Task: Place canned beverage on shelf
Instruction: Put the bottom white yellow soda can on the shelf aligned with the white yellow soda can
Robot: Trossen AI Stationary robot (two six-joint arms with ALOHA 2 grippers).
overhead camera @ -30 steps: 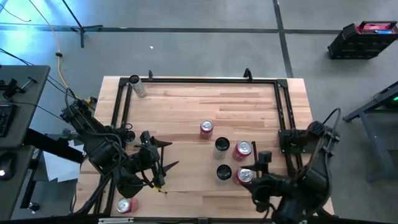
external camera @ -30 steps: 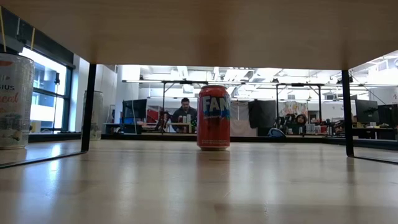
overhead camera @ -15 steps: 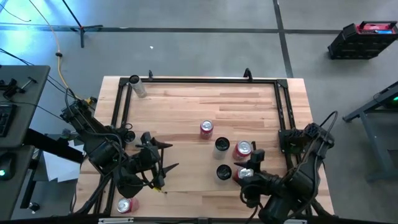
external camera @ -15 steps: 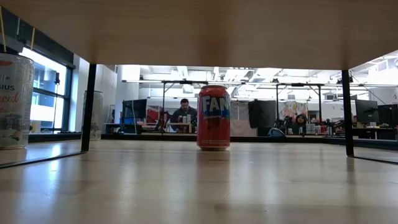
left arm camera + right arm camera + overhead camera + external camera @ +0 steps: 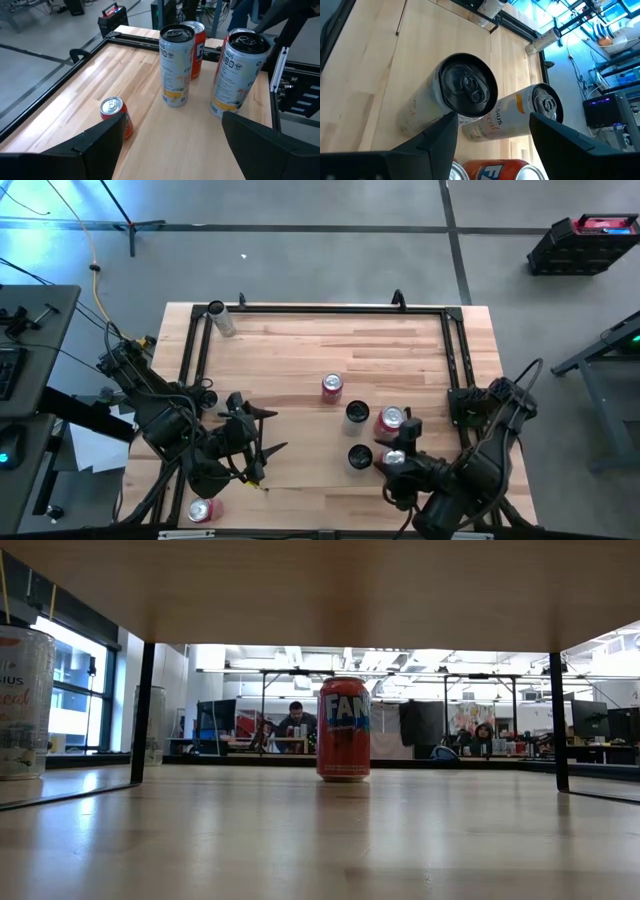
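From above, the shelf [image 5: 300, 465] sat on the tabletop [image 5: 300, 350] toward 6 o'clock, with two dark-topped tall cans [image 5: 357, 412] and a red can [image 5: 392, 420] bunched around 4 o'clock. The right gripper [image 5: 400, 456] was jammed in right against that bunch, over another red can, the nearest red can [image 5: 392, 463]. The left gripper [image 5: 255, 448] hung at 8 o'clock. A stray can [image 5: 203, 510] stood at 7 o'clock and a pale tall one at 11. The low view looked under the shelf's board and only showed a Fanta can [image 5: 343, 730], pale tall cans at the left, black legs [image 5: 146, 710] and people [image 5: 296, 720] in the room behind, no arms at all. The left wrist view showed what the top view couldn't: that gripper's fingers [image 5: 100, 142] spread wide with nothing between, and the tall cans' pale printed sides. In the right wrist view the tall cans filled the frame and the nearest red can [image 5: 487, 172] sat low by that gripper, but I couldn't tell if it was pinching it or not.
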